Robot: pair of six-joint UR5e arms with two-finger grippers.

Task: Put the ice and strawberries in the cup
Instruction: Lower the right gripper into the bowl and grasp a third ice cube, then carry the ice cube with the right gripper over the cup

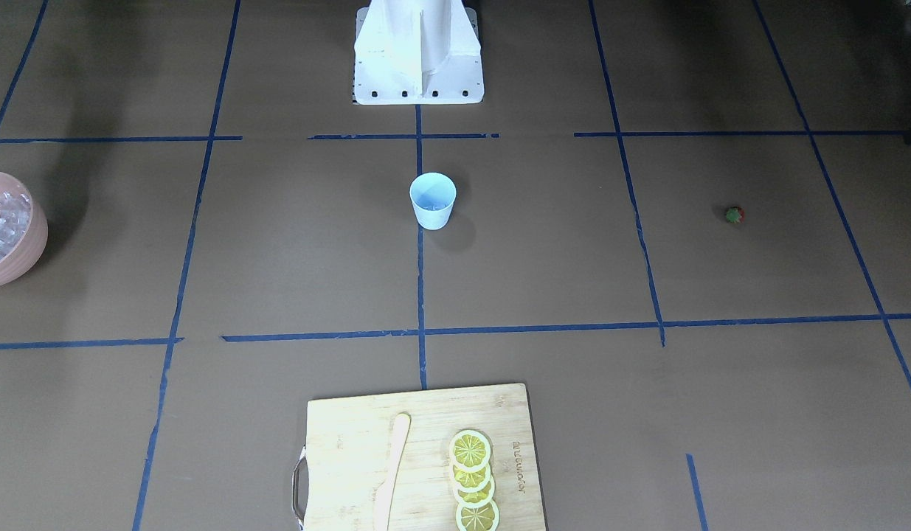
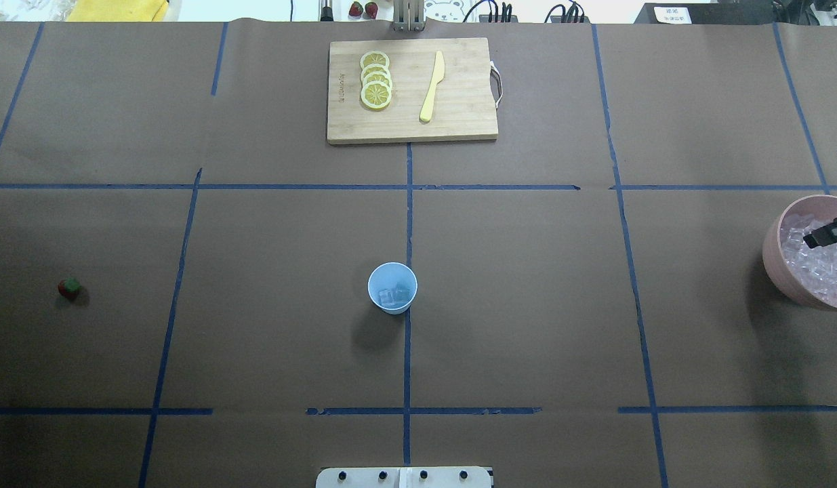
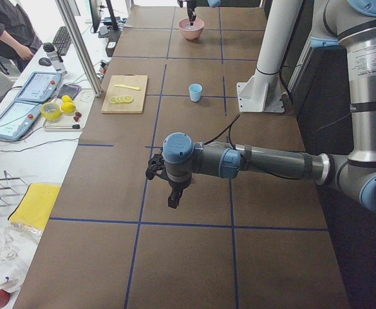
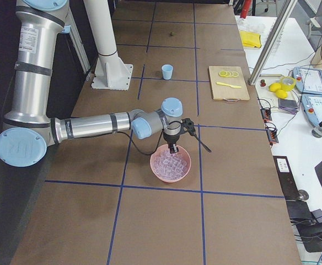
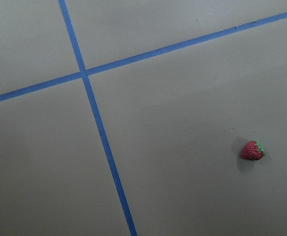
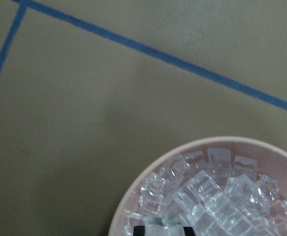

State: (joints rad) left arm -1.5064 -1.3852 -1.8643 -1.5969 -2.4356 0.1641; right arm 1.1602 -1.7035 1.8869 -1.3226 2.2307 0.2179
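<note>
Pink bowl [image 2: 774,257] at the right edge; my right gripper [image 6: 164,229] pinches one cube of ice [image 6: 207,196] over it; my left gripper [image 3: 173,201], I cannot tell; strawberry [image 5: 252,150] at the left; cup [image 2: 392,288] centre.

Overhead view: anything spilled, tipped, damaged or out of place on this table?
Nothing stands out. The cup stands upright with ice cubes inside. No spilled cubes show around the pink bowl. The strawberry lies whole on the table. The lemon slices and knife sit tidily on the cutting board.
</note>
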